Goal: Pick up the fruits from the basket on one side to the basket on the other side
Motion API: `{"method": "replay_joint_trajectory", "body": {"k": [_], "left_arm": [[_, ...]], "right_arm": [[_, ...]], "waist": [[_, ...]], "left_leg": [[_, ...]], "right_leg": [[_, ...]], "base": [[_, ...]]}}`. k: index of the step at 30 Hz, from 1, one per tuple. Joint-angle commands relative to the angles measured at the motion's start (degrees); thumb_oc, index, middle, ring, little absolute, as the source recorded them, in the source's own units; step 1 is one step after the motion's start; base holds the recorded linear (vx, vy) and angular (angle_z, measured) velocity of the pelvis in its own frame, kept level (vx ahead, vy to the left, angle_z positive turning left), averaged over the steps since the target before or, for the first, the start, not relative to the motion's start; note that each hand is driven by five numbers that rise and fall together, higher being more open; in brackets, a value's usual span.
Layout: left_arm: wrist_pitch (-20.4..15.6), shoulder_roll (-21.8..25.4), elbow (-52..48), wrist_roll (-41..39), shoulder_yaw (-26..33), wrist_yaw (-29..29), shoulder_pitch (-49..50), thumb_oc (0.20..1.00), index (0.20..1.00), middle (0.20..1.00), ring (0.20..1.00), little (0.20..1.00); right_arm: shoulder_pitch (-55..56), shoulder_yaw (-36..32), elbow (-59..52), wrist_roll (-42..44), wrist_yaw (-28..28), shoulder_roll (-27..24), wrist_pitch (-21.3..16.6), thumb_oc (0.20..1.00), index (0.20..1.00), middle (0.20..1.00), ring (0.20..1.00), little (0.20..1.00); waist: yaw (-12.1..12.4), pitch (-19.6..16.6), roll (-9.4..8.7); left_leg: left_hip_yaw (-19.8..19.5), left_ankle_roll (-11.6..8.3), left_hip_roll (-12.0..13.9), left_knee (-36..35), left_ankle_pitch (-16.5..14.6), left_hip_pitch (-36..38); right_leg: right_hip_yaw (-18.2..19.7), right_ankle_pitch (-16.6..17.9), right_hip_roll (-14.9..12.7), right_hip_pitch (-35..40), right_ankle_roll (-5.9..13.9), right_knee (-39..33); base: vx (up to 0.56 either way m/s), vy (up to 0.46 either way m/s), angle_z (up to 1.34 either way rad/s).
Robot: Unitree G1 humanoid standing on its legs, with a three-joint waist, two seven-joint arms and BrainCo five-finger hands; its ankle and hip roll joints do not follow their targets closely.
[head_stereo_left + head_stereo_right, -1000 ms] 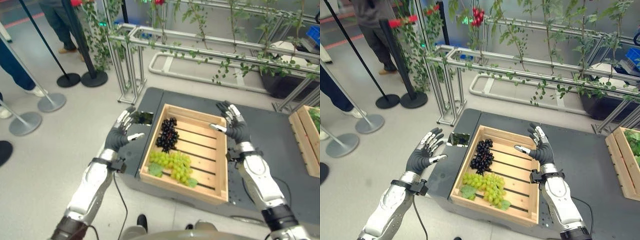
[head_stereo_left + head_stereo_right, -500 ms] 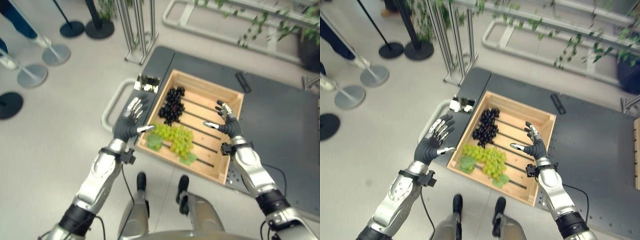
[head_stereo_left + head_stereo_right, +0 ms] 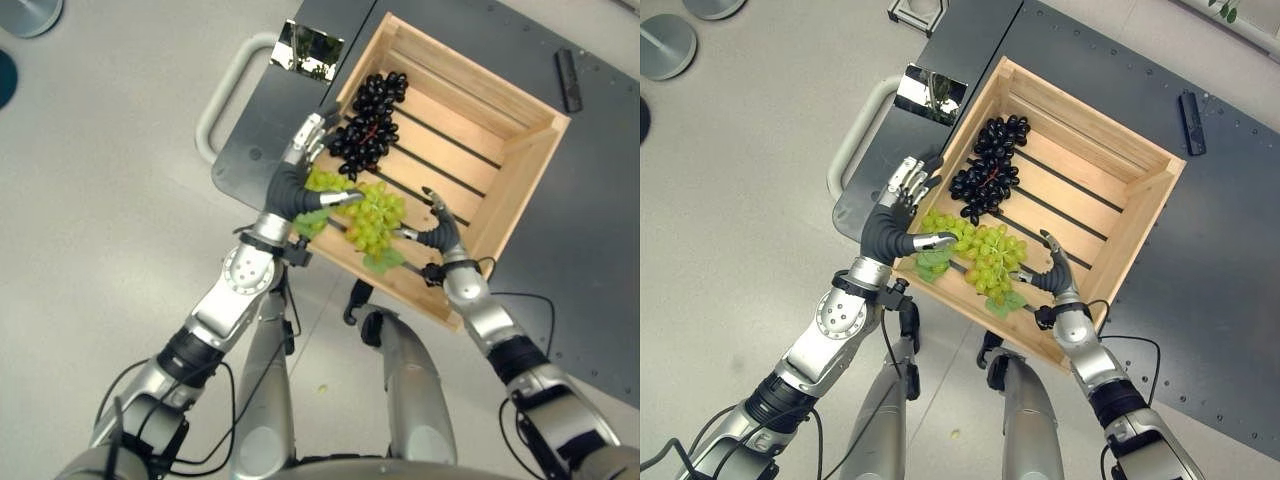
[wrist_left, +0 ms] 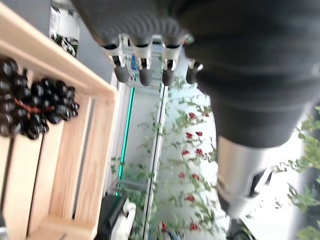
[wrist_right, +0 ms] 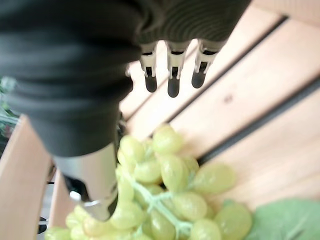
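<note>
1. Seen from above: wooden crate [image 3: 1145, 205] on a dark platform [image 3: 1230, 300], holding a bunch of green grapes [image 3: 985, 258] near its front edge and a bunch of dark grapes [image 3: 987, 170] further in, the two bunches close together.

2. Left hand [image 3: 890, 228] hovering over the crate's front-left corner, fingers straight and spread, thumb reaching toward the green bunch, nothing held. In its own wrist view, fingertips [image 4: 145, 76] relaxed above the crate rim.

3. Right hand [image 3: 1052, 275] just beside the green bunch on the other side, fingers loose and parted, empty. In its wrist view, thumb [image 5: 95, 185] right against the green berries, whether pressing them or only alongside hard to tell.

4. Step in hand, by the look of it: closing on the green grapes from both flanks (neither bunch lifted yet, task barely begun).

5. To do it well: best to take the bunch near the stem or cradle it from below rather than squeeze the berries; soft fruit, likely to bruise or shed. Worth lowering the right hand so the fingers slip under the cluster along the slats, then curling gently. Worth keeping the left hand off the crate rim while closing in.

6. Possible trouble: loose leaves [image 3: 930, 262] at the bunch's edges caught instead of fruit; berries snagging in slat gaps.

7. Writing and labels: nothing readable. A shiny reflective plate [image 3: 929, 93] on the platform by the crate, no legible print on it.
</note>
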Motion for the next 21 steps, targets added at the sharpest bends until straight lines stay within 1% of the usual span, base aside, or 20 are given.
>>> {"method": "replay_joint_trajectory", "body": {"k": [1,5,7,10,13,14,15,19,21], "left_arm": [[-2.7,0.1,-5.9,4.8,1.4,1.6,-1.2,1.000,1.000,1.000,1.000,1.000],[-2.6,-1.0,-5.4,5.8,0.9,2.7,-2.3,1.000,1.000,1.000,1.000,1.000],[-2.3,-1.2,-5.3,6.3,0.9,3.2,-2.3,1.000,1.000,1.000,1.000,1.000],[-1.9,-1.1,-5.2,7.7,1.3,4.1,-2.2,1.000,1.000,1.000,1.000,1.000],[-1.7,-1.0,-6.0,9.0,2.2,5.1,-1.6,1.000,1.000,1.000,1.000,1.000],[-1.6,-1.0,-6.0,9.0,2.2,5.0,-1.6,1.000,1.000,1.000,1.000,1.000],[-1.4,-1.0,-6.3,9.0,2.5,5.0,-0.9,1.000,1.000,1.000,1.000,1.000],[-1.0,-0.7,-6.4,9.6,2.4,5.2,-0.1,1.000,1.000,1.000,1.000,1.000],[-1.1,-0.2,-6.9,9.7,2.7,5.5,0.5,1.000,1.000,1.000,1.000,1.000]], "right_arm": [[-3.5,1.5,-2.0,-2.5,-2.3,-0.1,-0.5,1.000,1.000,1.000,1.000,1.000],[-7.4,2.5,-0.4,-4.4,-3.4,-0.2,0.4,1.000,1.000,1.000,1.000,1.000],[-8.8,3.0,-1.1,-6.2,-4.2,-0.3,0.8,1.000,1.000,1.000,1.000,1.000],[-9.3,3.5,-3.3,-6.8,-4.0,0.4,0.9,1.000,1.000,1.000,1.000,1.000],[-8.2,3.7,-8.8,-6.6,-3.2,1.1,-0.1,1.000,1.000,1.000,1.000,1.000],[-8.2,3.7,-8.9,-6.6,-3.2,1.1,-0.1,1.000,1.000,1.000,1.000,1.000],[-7.1,3.7,-11.7,-7.0,-3.0,1.3,-0.3,1.000,1.000,1.000,1.000,1.000],[-4.8,3.0,-14.8,-7.4,-3.4,2.0,-0.6,1.000,1.000,1.000,1.000,1.000],[-3.1,3.3,-16.3,-6.8,-2.7,2.6,-0.8,1.000,1.000,1.000,1.000,1.000]], "waist": [[0.1,-1.2,-1.97],[0.2,-1.2,-2.06],[0.2,-1.2,-2.20],[0.4,-1.2,-2.47],[0.5,-1.2,-2.67],[0.5,-1.2,-2.66],[0.5,-1.2,-2.63],[0.5,-1.2,-2.54],[0.5,-1.2,-2.55]], "left_leg": [[0.2,2.32,-1.9,5.3,-5.3,-1.9],[0.1,2.54,-2.3,4.7,-5.3,-2.7],[0.1,2.65,-2.5,4.8,-5.4,-3.3],[0.0,2.80,-2.7,4.4,-5.3,-3.5],[-0.3,2.96,-3.2,3.3,-5.1,-3.2],[-0.3,2.96,-3.2,3.3,-5.1,-3.2],[-0.5,2.94,-3.3,3.0,-4.9,-2.9],[-0.9,2.85,-3.4,2.3,-4.8,-1.7],[-0.9,2.84,-3.6,1.8,-4.7,-0.1]], "right_leg": [[3.2,8.2,-2.0,2.3,9.07,-11.7],[3.1,8.6,-2.3,1.5,9.31,-12.2],[3.1,8.8,-2.4,1.2,9.45,-12.5],[2.9,9.1,-2.5,1.1,9.63,-13.1],[2.6,9.2,-2.8,1.3,9.93,-13.5],[2.5,9.2,-2.8,1.3,9.93,-13.5],[2.0,9.1,-3.0,1.8,9.99,-13.5],[0.8,8.8,-3.4,3.4,10.14,-13.6],[0.6,8.6,-3.4,4.9,10.12,-13.9]], "base": [[0.00,0.060,-0.08],[0.00,0.077,0.01],[0.01,0.061,0.01],[0.01,0.041,0.02],[0.03,0.042,0.02],[0.04,0.024,0.02],[0.00,0.000,0.00],[0.03,-0.008,0.07],[0.03,0.022,0.13]]}}
